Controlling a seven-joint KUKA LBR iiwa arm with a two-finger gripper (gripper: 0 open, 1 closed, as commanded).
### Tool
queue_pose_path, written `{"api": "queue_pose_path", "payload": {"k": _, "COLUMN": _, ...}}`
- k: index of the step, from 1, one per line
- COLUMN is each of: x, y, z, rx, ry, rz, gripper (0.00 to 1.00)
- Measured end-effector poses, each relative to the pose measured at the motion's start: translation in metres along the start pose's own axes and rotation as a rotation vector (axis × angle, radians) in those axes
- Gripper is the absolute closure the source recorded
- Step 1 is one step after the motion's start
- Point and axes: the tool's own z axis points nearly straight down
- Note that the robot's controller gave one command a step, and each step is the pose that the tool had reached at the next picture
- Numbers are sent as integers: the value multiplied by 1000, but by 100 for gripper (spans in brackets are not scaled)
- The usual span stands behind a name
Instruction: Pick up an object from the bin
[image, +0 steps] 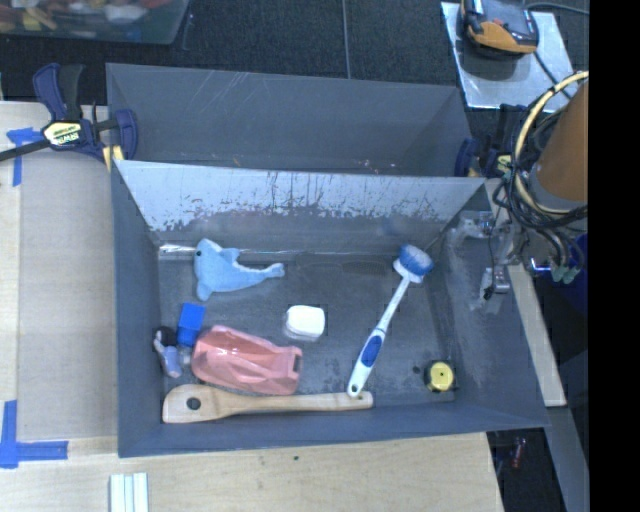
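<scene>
- Blue-and-white brush (385, 325): lies slanted on the bin (300, 205) floor, with its head toward the back wall.
- Small yellow round thing (440, 376): near the brush's handle, to its right.
- White block (305, 321): left of the brush.
- Wooden spatula (265, 403): lies flat, with one end at the brush's handle tip.

Dim, even light, pale sheen on the back wall of the bin (300, 130), faint soft shadows, source perhaps overhead

Robot lab: metal bin (300, 120) w/ cabled arm (568, 150)
</scene>
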Motion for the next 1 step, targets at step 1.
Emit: {"api": "queue_pose_path", "payload": {"k": 1, "x": -2, "y": 1, "z": -5, "rx": 1, "ry": -8, "rz": -5, "gripper": 0}}
